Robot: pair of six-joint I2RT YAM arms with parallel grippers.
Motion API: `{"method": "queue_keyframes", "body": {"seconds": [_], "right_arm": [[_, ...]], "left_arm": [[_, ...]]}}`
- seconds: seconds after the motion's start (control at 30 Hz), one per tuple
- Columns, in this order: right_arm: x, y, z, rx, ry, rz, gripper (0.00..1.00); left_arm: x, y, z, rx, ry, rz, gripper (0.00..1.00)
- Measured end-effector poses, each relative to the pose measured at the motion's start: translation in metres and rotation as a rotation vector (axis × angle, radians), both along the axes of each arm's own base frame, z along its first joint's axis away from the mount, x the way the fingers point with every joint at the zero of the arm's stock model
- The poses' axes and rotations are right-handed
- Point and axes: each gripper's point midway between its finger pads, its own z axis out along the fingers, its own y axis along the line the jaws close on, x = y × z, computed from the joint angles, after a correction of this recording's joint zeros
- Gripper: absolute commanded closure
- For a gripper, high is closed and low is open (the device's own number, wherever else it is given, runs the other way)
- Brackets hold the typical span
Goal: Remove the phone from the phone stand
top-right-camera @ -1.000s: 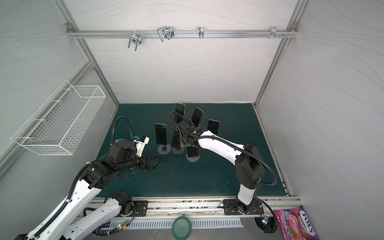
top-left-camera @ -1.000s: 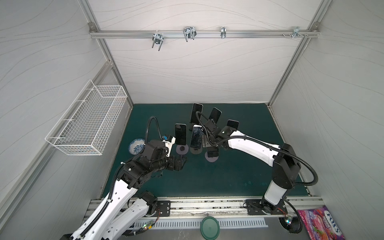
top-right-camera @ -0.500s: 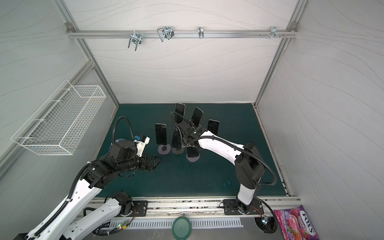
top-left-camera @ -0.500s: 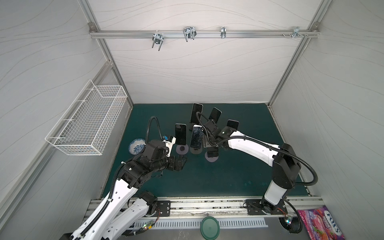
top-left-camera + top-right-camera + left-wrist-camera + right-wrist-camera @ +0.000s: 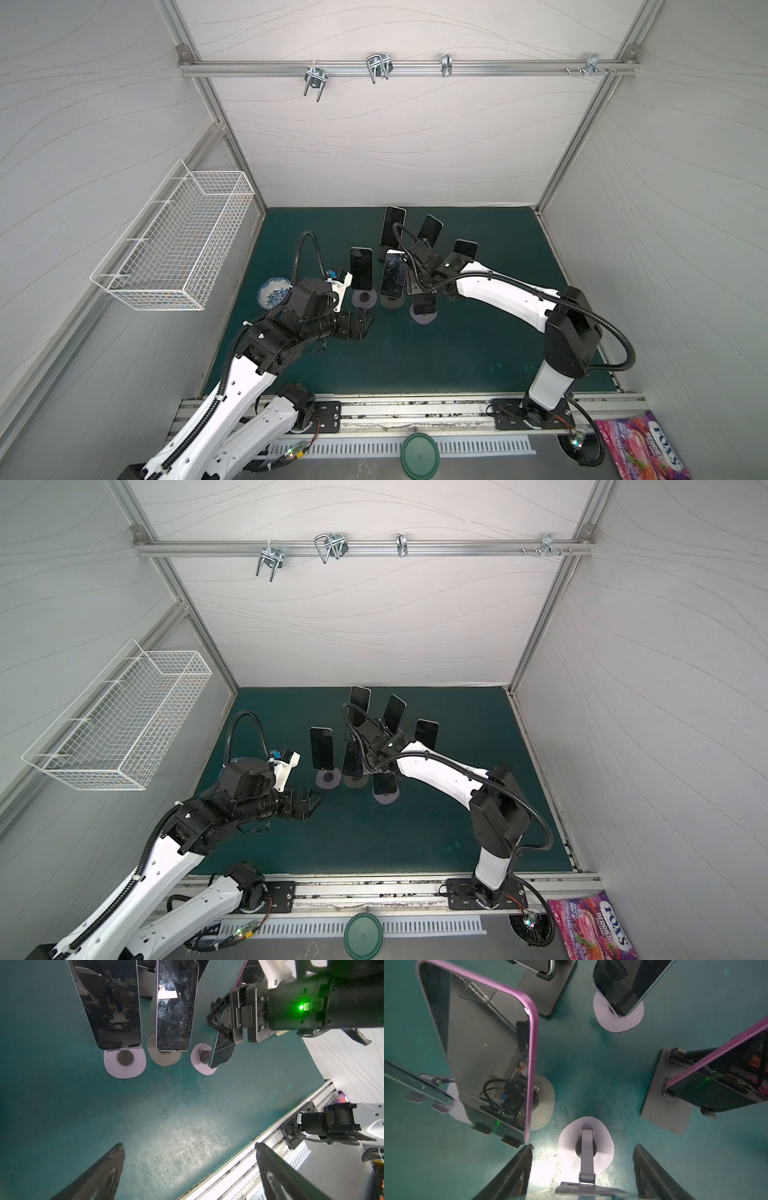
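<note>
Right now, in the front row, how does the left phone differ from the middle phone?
The left phone has a clean screen; the middle phone is smudged and looks cracked. The left phone stands on a lilac base, the middle phone on a grey base. Both are propped up, screens dark.

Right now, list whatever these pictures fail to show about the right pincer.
Left wrist view: whether the right pincer touches the phone; the pincer itself covers the contact.
Right wrist view: that phone, cut by the bottom edge; its stand shows.
Both top views: the pincer's tips, under the right arm.
</note>
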Motion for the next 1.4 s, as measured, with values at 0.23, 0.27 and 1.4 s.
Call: {"method": "queue_keyframes", "body": {"seconds": [0.23,0.27,1.4], "right_arm": [[-0.001,0.001,0.0,0.014,0.003,0.011,0.3],[-0.002,0.001,0.0,0.016,0.003,0.013,0.3],[-0.021,-0.007,0.021,0.14,0.033,0.073,0.33]], "left_arm": [[0.0,0.003,0.003,0.01,-0.003,0.011,0.01],[0.001,0.003,0.003,0.012,-0.004,0.012,0.01],[0.01,0.015,0.044,0.056,-0.106,0.054,0.01]]}}
